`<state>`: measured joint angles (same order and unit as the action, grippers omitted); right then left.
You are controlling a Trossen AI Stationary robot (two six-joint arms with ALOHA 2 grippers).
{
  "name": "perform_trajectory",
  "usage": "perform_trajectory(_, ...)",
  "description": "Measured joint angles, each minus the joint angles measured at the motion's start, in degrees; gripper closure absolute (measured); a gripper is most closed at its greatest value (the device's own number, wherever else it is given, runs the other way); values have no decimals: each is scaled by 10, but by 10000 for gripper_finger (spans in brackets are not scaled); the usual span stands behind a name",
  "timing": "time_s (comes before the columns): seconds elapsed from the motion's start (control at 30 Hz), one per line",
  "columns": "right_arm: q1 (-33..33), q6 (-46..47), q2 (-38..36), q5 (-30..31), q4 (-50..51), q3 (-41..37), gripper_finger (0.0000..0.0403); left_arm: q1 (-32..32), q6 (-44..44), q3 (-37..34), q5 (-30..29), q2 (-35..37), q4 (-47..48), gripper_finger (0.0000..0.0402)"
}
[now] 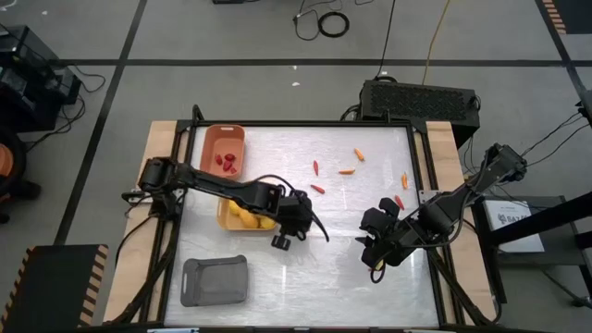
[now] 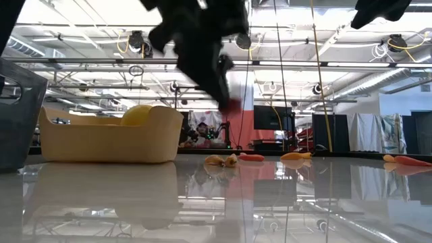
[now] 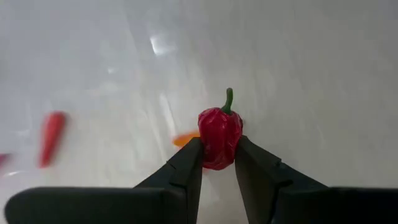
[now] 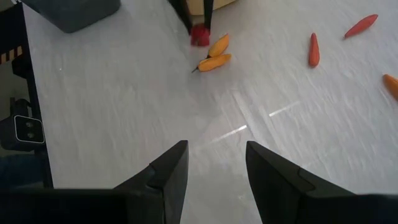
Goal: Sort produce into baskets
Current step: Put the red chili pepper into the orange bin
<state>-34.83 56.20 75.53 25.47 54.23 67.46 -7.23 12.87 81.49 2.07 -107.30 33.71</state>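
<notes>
My left gripper (image 1: 280,240) is near the table's middle, just right of the yellow basket (image 1: 233,220), and is shut on a small red pepper (image 3: 219,134) with a green stem. The pepper also shows in the low view (image 2: 231,104) and the right wrist view (image 4: 199,35). The yellow basket holds yellow rounded fruits (image 1: 246,216). The salmon basket (image 1: 222,139) at the far left holds red pieces (image 1: 227,163). The grey basket (image 1: 215,280) stands near the front left. My right gripper (image 4: 214,165) is open and empty above the table's right half (image 1: 375,252). My left gripper pinches the red pepper's body (image 3: 217,155) between its two fingers (image 3: 189,165), on its two sides. The green stem (image 3: 229,99) points away from the fingers. The fingers come from above, slanting down. In the low view the pepper is lifted clear of the table.
Two orange pieces (image 4: 216,53) lie on the table right beside the held pepper. Loose red and orange sticks lie farther back: red ones (image 1: 315,167) (image 1: 317,189) (image 1: 399,201), orange ones (image 1: 347,171) (image 1: 359,154) (image 1: 404,179). Bare tabletop lies between the two grippers.
</notes>
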Motion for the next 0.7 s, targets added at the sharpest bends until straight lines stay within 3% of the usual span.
perform_trajectory(0.17,0,0,0,0,-2,0,250,23,-6,11,-22,53,60,309)
perform_trajectory(0.33,3,1,0,0,-21,0,250,86,-7,11,-38,108,174,309)
perform_trajectory(0.57,26,1,0,1,-67,1,250,230,45,-60,-61,180,273,309)
perform_trajectory(0.7,38,1,0,1,-89,1,250,329,72,-123,-60,229,274,309)
